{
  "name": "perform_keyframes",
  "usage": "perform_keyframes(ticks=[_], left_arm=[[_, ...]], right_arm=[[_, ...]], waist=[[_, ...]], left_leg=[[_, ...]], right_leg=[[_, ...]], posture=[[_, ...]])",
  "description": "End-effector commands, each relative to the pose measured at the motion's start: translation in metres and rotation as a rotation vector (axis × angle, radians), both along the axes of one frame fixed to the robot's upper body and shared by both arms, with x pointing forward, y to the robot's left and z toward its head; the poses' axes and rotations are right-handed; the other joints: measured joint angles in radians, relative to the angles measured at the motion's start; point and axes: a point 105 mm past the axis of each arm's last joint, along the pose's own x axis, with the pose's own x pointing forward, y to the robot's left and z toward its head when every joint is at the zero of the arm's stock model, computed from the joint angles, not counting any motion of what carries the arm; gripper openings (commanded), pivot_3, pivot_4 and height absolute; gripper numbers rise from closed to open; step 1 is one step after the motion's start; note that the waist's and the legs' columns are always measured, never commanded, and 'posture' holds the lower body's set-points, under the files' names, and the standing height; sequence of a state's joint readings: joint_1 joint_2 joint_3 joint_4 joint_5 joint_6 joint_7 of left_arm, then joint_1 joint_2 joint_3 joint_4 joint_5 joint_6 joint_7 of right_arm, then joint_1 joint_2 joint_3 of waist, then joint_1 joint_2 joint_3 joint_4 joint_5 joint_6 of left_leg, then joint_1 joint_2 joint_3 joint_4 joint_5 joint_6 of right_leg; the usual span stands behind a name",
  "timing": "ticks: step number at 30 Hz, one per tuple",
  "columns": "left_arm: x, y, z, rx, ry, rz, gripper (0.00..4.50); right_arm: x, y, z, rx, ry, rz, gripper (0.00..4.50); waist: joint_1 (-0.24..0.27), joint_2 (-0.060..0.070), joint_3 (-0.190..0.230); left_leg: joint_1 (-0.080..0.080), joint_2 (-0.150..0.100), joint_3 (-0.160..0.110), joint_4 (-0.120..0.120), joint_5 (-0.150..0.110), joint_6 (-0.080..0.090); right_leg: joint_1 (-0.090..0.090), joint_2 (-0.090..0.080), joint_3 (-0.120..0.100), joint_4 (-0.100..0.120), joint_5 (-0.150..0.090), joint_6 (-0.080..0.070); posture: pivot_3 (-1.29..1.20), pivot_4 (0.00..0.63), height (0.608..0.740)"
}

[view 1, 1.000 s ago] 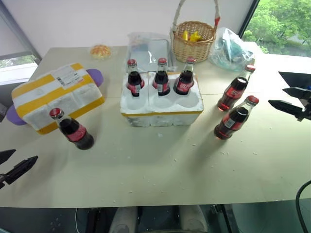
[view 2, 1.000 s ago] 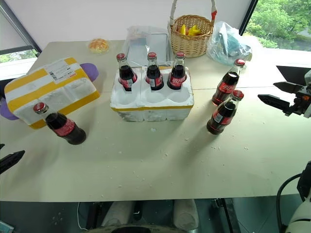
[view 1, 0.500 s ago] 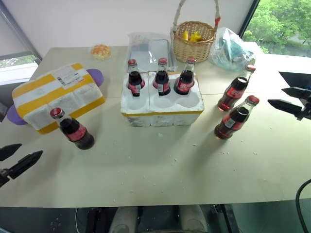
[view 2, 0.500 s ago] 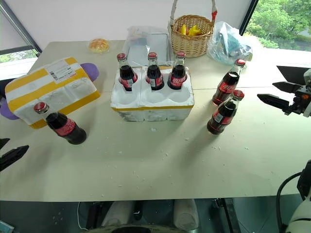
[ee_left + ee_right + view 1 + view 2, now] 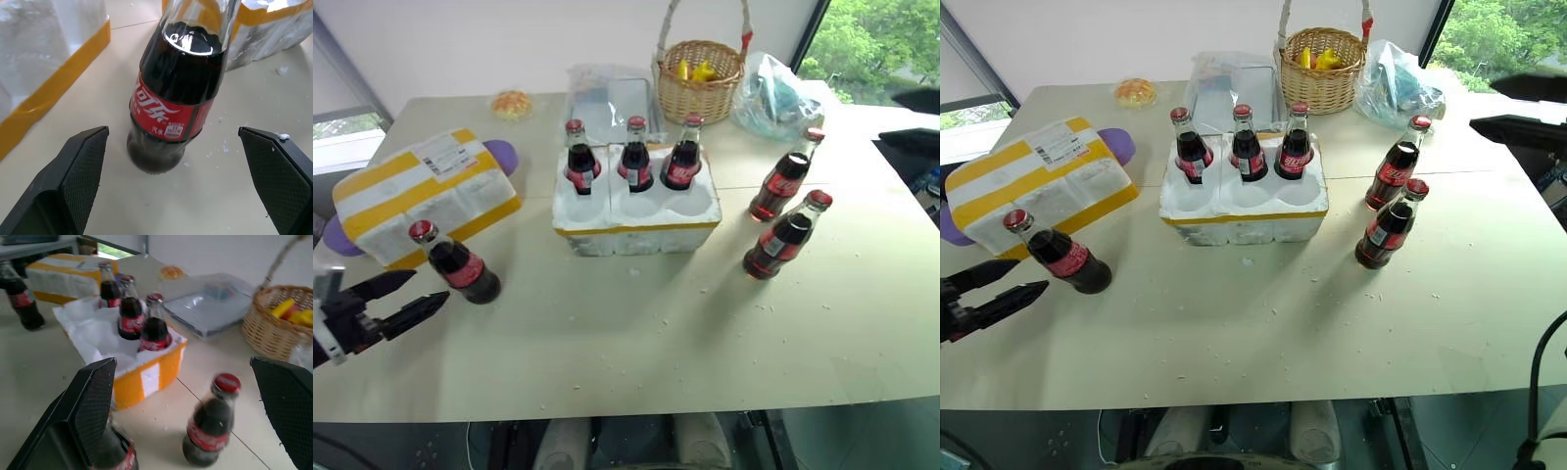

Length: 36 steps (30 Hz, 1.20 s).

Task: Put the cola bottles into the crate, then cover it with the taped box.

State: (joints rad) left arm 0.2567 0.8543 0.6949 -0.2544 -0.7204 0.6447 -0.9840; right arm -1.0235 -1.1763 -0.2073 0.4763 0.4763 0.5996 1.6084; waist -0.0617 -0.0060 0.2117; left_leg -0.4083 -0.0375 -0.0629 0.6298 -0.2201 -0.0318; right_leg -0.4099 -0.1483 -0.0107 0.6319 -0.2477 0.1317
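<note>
**Both hands repositioned; three bottles seated, three loose**

Since the earlier frame your left hand (image 5: 399, 299) has come in from the table's near-left edge toward the lone cola bottle (image 5: 456, 262), and your right hand (image 5: 1518, 106) has lifted to the far right. Left fingers stand wide apart; in the left wrist view the bottle sits between them, untouched. Right fingers (image 5: 93, 401) are also apart, holding nothing.

Three cola bottles (image 5: 634, 157) stand upright in the crate's (image 5: 636, 223) back row; its three front wells are open. Two more bottles (image 5: 785, 237) stand on the table (image 5: 636, 343) right of the crate, near each other. The taped box (image 5: 426, 196) lies at the left, label up, just behind the lone bottle. Behind the crate stands a wicker basket (image 5: 703, 83).
</note>
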Motion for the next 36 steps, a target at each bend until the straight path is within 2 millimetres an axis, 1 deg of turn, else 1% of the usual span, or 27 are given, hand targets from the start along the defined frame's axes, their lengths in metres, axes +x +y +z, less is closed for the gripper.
perform_keyframes(ticks=[1,5,11,15,18,24,25,27,28,29,34,36], left_arm=[[0.007,-0.002,0.000,0.036,-0.015,-0.019,4.45],[0.018,-0.007,-0.006,0.052,-0.017,-0.043,4.45],[0.035,-0.018,-0.009,0.059,-0.032,-0.076,4.45],[0.044,-0.028,-0.008,0.051,-0.046,-0.102,4.45],[0.049,-0.032,-0.007,0.046,-0.058,-0.108,4.45],[0.051,-0.035,-0.008,0.026,-0.066,-0.116,4.45],[0.051,-0.036,-0.008,0.024,-0.068,-0.116,4.21],[0.050,-0.036,-0.007,0.012,-0.074,-0.118,3.59],[0.050,-0.037,-0.007,0.008,-0.074,-0.121,3.09],[0.050,-0.037,-0.007,0.007,-0.074,-0.123,2.82],[0.049,-0.040,-0.007,0.022,-0.063,-0.127,2.84],[0.050,-0.042,0.001,0.026,-0.070,-0.138,2.84]], right_arm=[[-0.021,0.029,0.017,-0.031,-0.039,0.125,4.50],[-0.035,0.053,0.013,-0.047,-0.020,0.236,4.50],[-0.047,0.077,0.008,-0.039,-0.011,0.340,4.50],[-0.048,0.087,0.004,-0.028,-0.006,0.369,4.50],[-0.048,0.090,0.001,-0.023,0.000,0.379,4.50],[-0.052,0.099,-0.003,-0.016,0.010,0.414,4.50],[-0.052,0.100,-0.003,-0.015,0.010,0.418,4.50],[-0.052,0.101,-0.004,-0.013,0.012,0.421,4.50],[-0.052,0.102,-0.005,-0.014,0.012,0.421,4.50],[-0.052,0.102,-0.005,-0.015,0.013,0.421,4.50],[-0.050,0.101,-0.008,-0.014,0.015,0.416,4.50],[-0.048,0.100,-0.012,-0.021,0.020,0.407,4.50]], waist=[[0.004,-0.001,0.000],[0.019,-0.001,0.000],[0.030,-0.001,0.000],[0.037,-0.001,-0.001],[0.043,-0.001,-0.001],[0.045,-0.002,-0.001],[0.045,-0.002,-0.001],[0.046,-0.002,-0.001],[0.046,-0.002,-0.001],[0.047,-0.002,-0.001],[0.047,-0.002,-0.001],[0.048,-0.002,-0.001]], left_leg=[[0.000,0.000,0.000,0.000,0.000,0.000],[0.000,0.000,0.001,0.000,0.000,0.000],[-0.001,0.000,0.001,0.001,0.000,0.000],[-0.001,-0.001,0.001,0.001,0.000,0.000],[-0.001,0.000,0.002,0.001,0.000,0.000],[-0.001,0.000,0.002,0.001,0.000,0.000],[-0.001,0.000,0.002,0.001,0.000,0.000],[-0.001,0.000,0.002,0.001,0.000,0.000],[-0.001,0.000,0.002,0.001,0.000,0.000],[-0.001,0.000,0.002,0.001,0.000,0.000],[-0.001,-0.001,0.002,0.002,0.000,0.000],[-0.001,-0.001,0.002,0.001,0.000,0.000]], right_leg=[[0.000,0.000,0.000,0.000,0.000,0.001],[0.000,-0.001,0.000,-0.001,0.002,0.003],[0.000,-0.001,0.000,-0.001,0.002,0.003],[0.000,0.000,0.000,-0.001,0.003,0.004],[0.000,0.000,0.001,-0.001,0.003,0.004],[0.000,0.000,0.001,-0.001,0.003,0.005],[0.000,0.000,0.001,-0.001,0.003,0.005],[0.000,0.000,0.001,-0.001,0.003,0.005],[0.000,0.000,0.001,-0.001,0.003,0.005],[0.000,0.000,0.001,-0.001,0.003,0.005],[0.000,0.000,0.001,-0.001,0.003,0.005],[0.000,0.000,0.001,-0.001,0.003,0.005]], posture=[[0.00,0.150,0.737],[0.00,0.150,0.737],[0.00,0.150,0.737],[0.00,0.150,0.737],[0.00,0.150,0.737],[0.00,0.150,0.737],[0.00,0.150,0.737],[0.00,0.150,0.737],[0.00,0.150,0.737],[0.00,0.150,0.737],[0.00,0.150,0.737],[0.00,0.150,0.737]])
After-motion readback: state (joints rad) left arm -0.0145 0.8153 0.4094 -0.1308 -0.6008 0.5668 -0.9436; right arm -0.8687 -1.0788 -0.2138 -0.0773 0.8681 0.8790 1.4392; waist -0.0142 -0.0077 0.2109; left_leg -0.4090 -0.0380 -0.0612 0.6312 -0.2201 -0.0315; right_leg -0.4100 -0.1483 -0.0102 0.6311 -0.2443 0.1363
